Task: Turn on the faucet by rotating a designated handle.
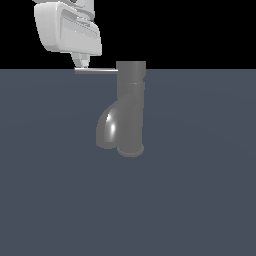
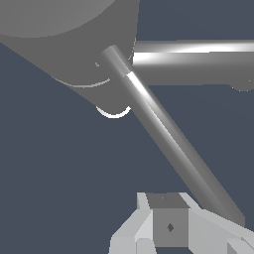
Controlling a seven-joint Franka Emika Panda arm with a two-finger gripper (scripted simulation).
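Faucet point(image 1: 131, 107) handle point(image 1: 96, 71) juts sideways, tool point(image 1: 82, 64) at its tip, grip state unclear.

- The bench point(image 1: 200, 200) is a flat, plain slate-blue surface; it fills the lower part of the exterior view and meets a black background at a straight edge
- The faucet point(image 1: 131, 107) stands directly on it by its round flared base; its spout curves down towards the bench at the exterior view's left of the upright
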